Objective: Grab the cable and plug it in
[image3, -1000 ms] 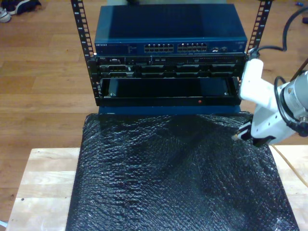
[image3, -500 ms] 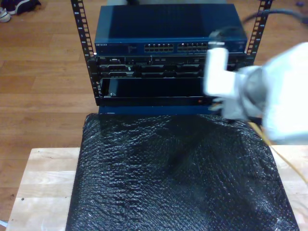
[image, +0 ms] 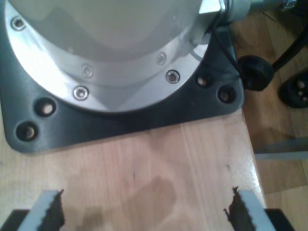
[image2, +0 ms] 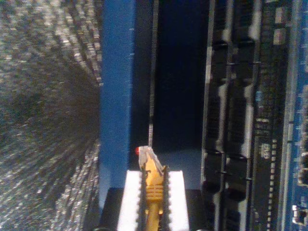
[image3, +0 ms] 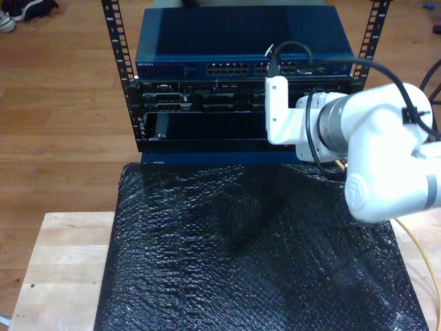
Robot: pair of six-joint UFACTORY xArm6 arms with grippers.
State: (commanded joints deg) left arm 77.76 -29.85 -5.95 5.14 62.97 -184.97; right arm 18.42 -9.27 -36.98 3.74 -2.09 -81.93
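Second arm [image3: 372, 152]: swung across (from the exterior view's right) to the rack [image3: 241, 103]; insertion is judged near.
My second gripper [image2: 153, 192]: clenched on the cable [image2: 153, 185].
My first gripper [image: 144, 211]: spread apart, nothing held.

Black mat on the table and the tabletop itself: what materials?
Mat: looks like black plastic bubble wrap or foam sheet, with a glossy, dimpled surface catching speckled highlights. Tabletop: pale wood, seemingly butcher-block, with visible grain, joined strips and a light sheen.

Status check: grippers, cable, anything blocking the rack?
My second gripper shut on the cable, plug pointed at the rack's dark open bay. My first gripper open over bare wood beside an arm base. Nothing seen blocking the plug.
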